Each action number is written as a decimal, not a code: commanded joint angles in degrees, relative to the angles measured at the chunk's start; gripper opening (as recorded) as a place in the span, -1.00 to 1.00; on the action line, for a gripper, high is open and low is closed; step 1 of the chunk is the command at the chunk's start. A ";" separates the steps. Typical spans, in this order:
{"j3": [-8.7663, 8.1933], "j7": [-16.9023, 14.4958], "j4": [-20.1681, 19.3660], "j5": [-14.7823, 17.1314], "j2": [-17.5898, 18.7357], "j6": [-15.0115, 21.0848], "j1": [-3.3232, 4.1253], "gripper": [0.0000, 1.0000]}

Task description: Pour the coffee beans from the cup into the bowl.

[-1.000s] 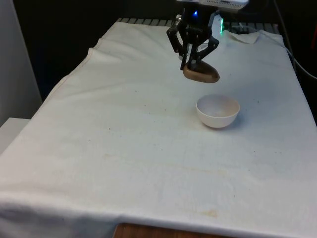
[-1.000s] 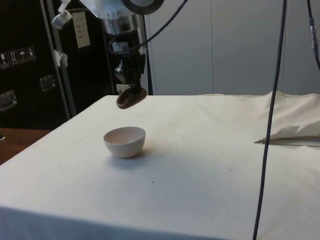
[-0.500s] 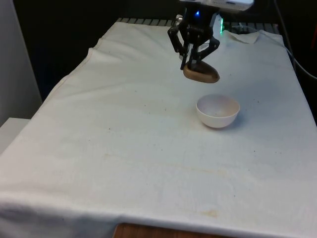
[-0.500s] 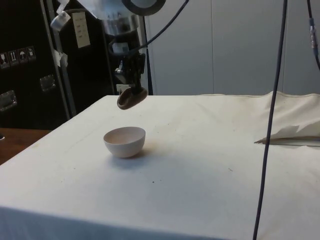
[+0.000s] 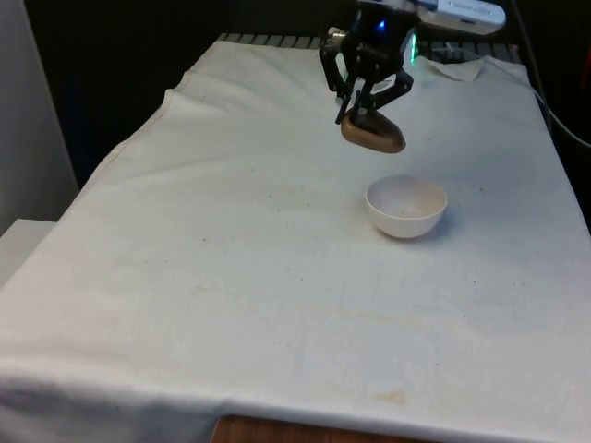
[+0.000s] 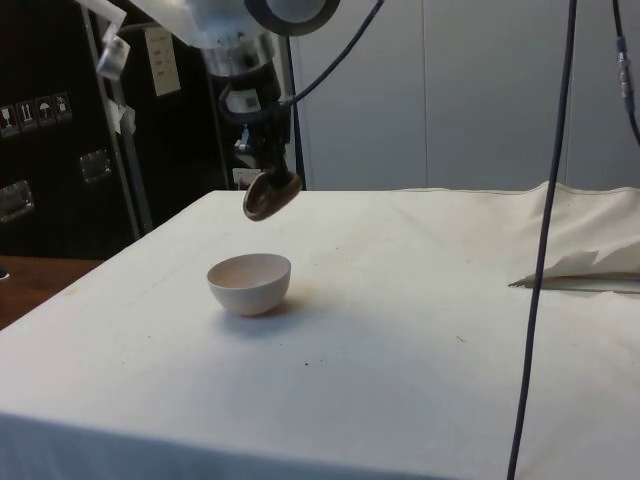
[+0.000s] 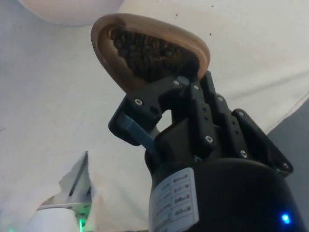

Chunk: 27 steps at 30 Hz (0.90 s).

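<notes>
A brown wooden cup (image 5: 373, 133) hangs tilted in the air, held by its rim in my shut gripper (image 5: 363, 111). The wrist view shows dark coffee beans (image 7: 147, 53) still lying inside the cup (image 7: 106, 53). A white bowl (image 5: 406, 207) stands on the cloth, below the cup and a little nearer the front camera. From the side, the cup (image 6: 268, 195) hangs above the bowl (image 6: 249, 283) and slightly past its far rim, under the gripper (image 6: 274, 177). The bowl's inside looks bare. Part of the bowl (image 7: 67, 9) shows beyond the cup's lip.
A white cloth (image 5: 231, 277) covers the table. A folded bit of cloth (image 6: 585, 265) lies near the robot's end. In the side view a dark cable (image 6: 540, 250) hangs down in front of the table's right part.
The wrist has turned and the cup tilts more steeply, its mouth swinging toward the bowl. The gripper has shifted slightly toward the front view's right. The bowl has not moved.
</notes>
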 commanded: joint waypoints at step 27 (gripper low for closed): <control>4.93 8.42 6.82 -11.06 4.64 -10.37 0.57 -1.00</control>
